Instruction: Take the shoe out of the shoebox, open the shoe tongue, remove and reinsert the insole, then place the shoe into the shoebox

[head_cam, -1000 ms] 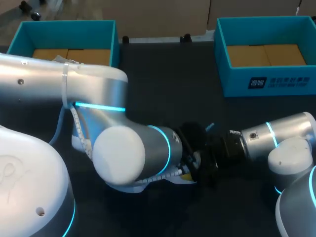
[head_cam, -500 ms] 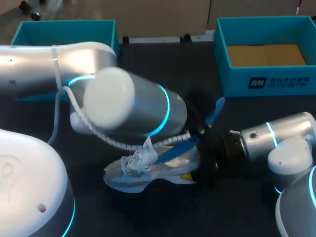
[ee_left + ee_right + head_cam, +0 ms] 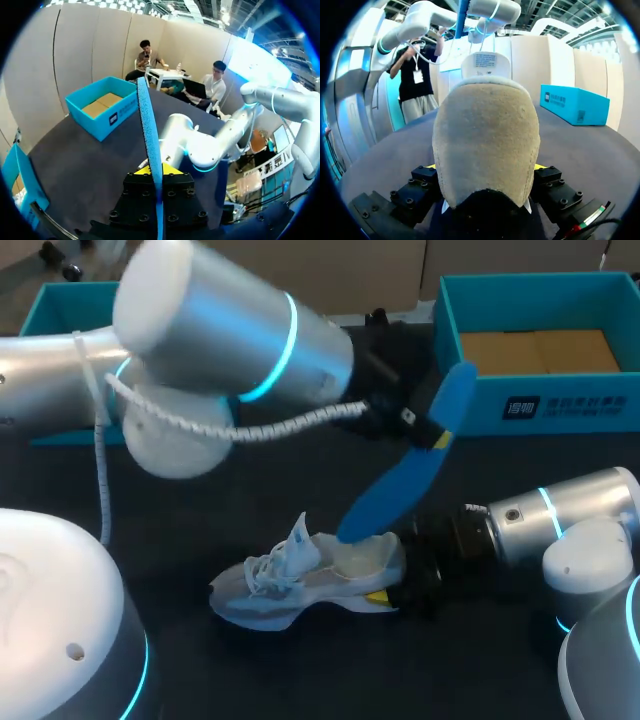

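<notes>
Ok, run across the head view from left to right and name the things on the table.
left teal box → shoe → blue insole → right teal box

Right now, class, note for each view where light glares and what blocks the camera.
Head view: light glares off the left arm, its cyan ring glowing. Left wrist view: the insole stands edge-on, splitting the scene. Right wrist view: the shoe fills the foreground, heel first.

On the dark table (image 3: pixel 250 500) sit a left shoebox (image 3: pixel 70 302), a right shoebox (image 3: pixel 540 400) and, seemingly, the shoe (image 3: pixel 300 585).
</notes>
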